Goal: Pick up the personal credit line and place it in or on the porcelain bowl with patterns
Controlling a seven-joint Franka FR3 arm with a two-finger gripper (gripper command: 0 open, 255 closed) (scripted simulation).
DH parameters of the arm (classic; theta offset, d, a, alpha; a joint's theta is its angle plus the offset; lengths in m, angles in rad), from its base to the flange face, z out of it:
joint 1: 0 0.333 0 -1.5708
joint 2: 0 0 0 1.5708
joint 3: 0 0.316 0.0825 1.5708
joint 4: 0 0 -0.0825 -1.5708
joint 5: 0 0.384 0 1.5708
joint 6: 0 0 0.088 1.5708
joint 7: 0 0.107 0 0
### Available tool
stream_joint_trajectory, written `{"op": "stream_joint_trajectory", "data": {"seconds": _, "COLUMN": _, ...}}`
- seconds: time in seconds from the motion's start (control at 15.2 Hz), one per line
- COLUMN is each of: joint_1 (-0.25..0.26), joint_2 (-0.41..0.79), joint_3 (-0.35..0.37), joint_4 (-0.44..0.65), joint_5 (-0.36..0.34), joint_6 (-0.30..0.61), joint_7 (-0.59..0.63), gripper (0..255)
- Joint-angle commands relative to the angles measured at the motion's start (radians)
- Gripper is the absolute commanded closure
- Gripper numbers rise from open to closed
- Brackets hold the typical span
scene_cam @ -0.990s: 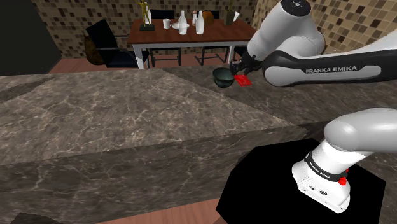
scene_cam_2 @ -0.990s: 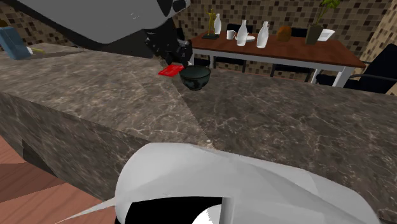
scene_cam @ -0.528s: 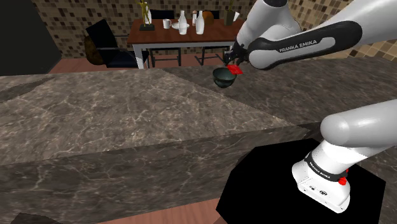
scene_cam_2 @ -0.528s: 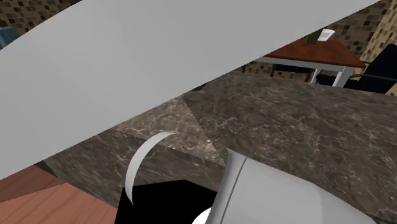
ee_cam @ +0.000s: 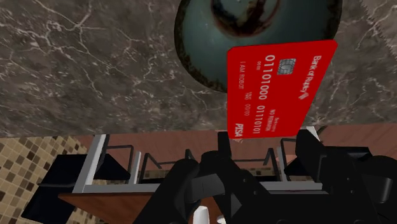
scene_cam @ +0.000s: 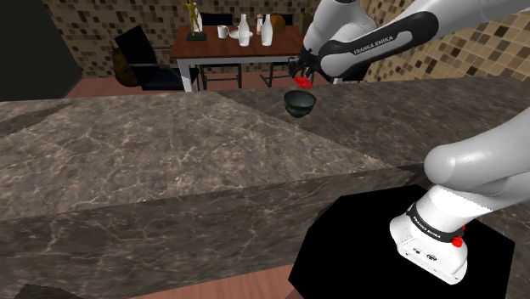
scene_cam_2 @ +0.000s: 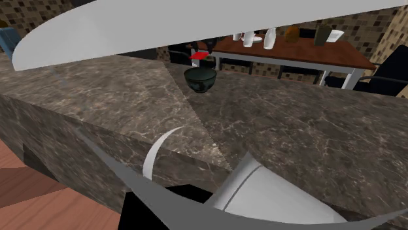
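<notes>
**Red card dangling right over the dark bowl**

Red's the first thing you spot: the card is a flat rectangle with rounded corners, with white lettering and a little chip on its face. You only get that from the wrist view. In the shoulder view it's just a red sliver, and in the second exterior view a small red flake.

The black gripper is clamped on the card's near short end, with its fingers pinching the two long edges. The card's long axis runs straight away from the gripper, and its far end overlaps the bowl below.

The side views show the gap. The card sits in the air just above the bowl, not touching it.

The bowl is round, glossy and dark greenish, with a brownish blotch inside. It sits on a dark stone counter with pale veins. The white arm covers most of the top of the second exterior view.
</notes>
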Motion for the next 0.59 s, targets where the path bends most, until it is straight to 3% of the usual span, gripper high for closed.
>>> {"op": "stream_joint_trajectory", "data": {"seconds": 0.0, "joint_1": -0.019, "joint_2": 0.023, "joint_3": 0.016, "joint_4": -0.005, "joint_5": -0.04, "joint_6": 0.02, "joint_7": 0.029, "gripper": 255}}
{"op": "stream_joint_trajectory", "data": {"seconds": 0.53, "joint_1": -0.085, "joint_2": 0.107, "joint_3": 0.078, "joint_4": -0.04, "joint_5": -0.237, "joint_6": 0.09, "joint_7": 0.194, "gripper": 255}}
